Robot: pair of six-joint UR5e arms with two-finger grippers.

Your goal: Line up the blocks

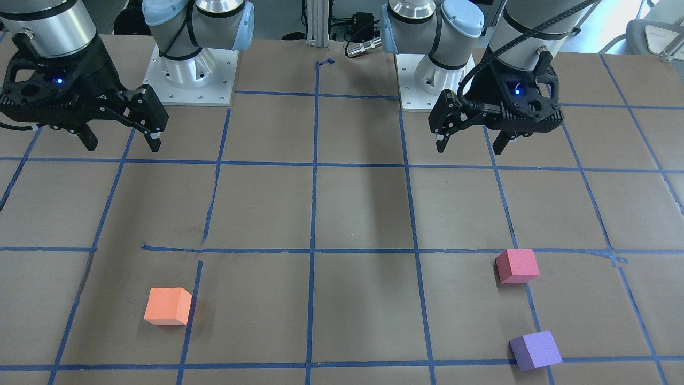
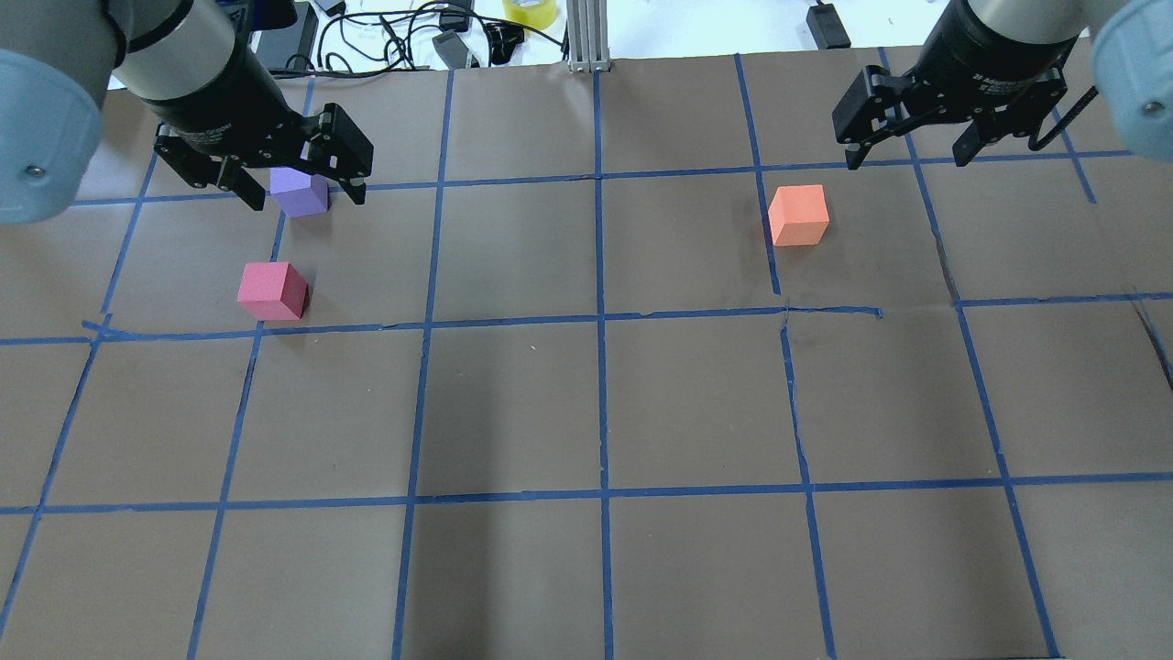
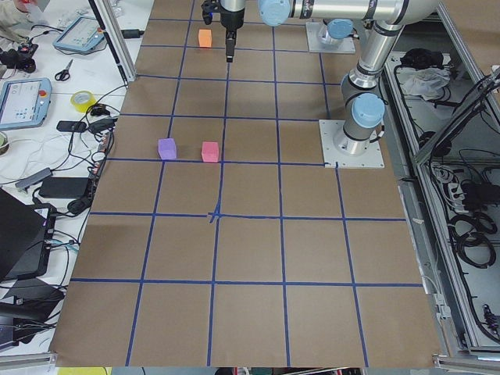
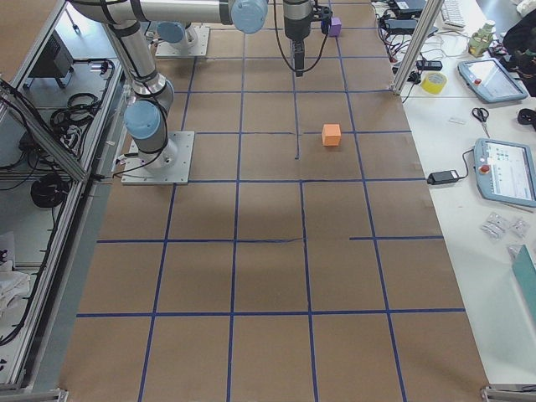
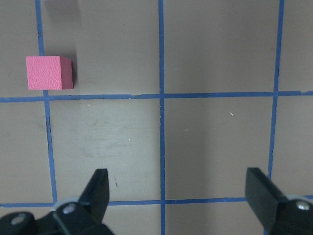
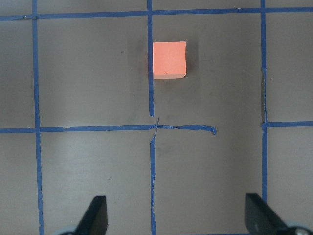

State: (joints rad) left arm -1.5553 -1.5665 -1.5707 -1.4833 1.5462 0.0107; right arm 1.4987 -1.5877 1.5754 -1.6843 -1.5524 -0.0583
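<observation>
Three foam cubes lie apart on the brown table. The orange block (image 1: pixel 168 306) (image 2: pixel 798 214) (image 6: pixel 169 59) is on my right side. The pinkish-red block (image 1: pixel 517 266) (image 2: pixel 272 291) (image 5: pixel 49 72) and the purple block (image 1: pixel 535 350) (image 2: pixel 299 192) are on my left side, the purple one farther from my base. My left gripper (image 1: pixel 470 136) (image 2: pixel 304 195) (image 5: pixel 181 191) is open and empty, raised above the table nearer my base than both. My right gripper (image 1: pixel 120 141) (image 2: pixel 907 158) (image 6: pixel 178 213) is open, empty and raised, apart from the orange block.
Blue tape lines (image 2: pixel 600 321) form a grid on the table. The two arm bases (image 1: pixel 192 80) (image 1: pixel 427 80) stand at the robot's edge. Cables and a yellow tape roll (image 2: pixel 531 11) lie beyond the far edge. Tablets (image 4: pixel 502 167) sit on the side bench.
</observation>
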